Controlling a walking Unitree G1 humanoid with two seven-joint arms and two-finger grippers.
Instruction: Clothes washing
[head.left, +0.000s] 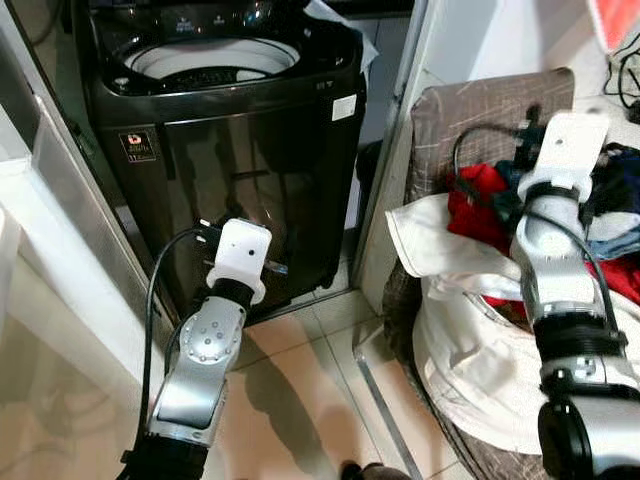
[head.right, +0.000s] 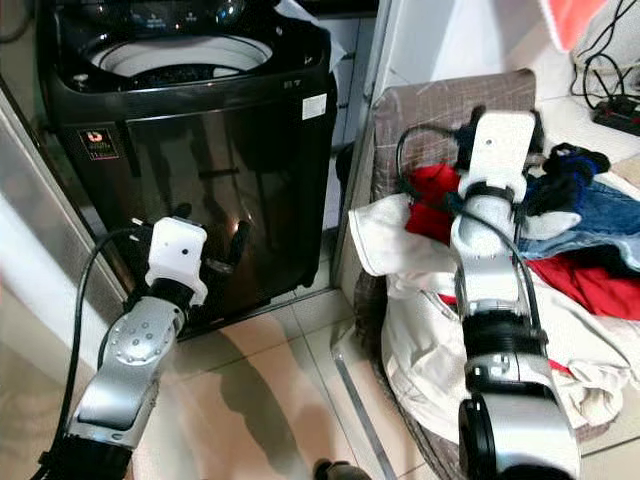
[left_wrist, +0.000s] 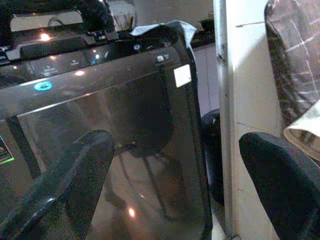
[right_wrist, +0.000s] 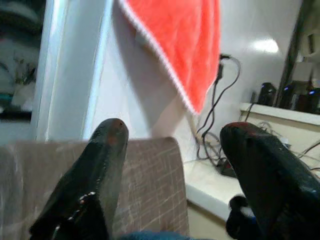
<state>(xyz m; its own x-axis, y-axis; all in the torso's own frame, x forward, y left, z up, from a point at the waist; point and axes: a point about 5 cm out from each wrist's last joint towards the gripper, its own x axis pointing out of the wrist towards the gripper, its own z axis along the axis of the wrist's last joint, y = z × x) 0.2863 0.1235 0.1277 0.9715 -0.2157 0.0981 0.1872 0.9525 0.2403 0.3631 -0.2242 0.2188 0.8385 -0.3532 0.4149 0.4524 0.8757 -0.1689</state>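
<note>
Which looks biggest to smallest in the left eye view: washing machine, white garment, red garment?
1. washing machine
2. white garment
3. red garment, partly buried, so its full size is unsure.

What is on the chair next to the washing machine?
The chair holds a pile: a red garment, blue jeans and white cloth. What lies beneath them is covered.
</note>
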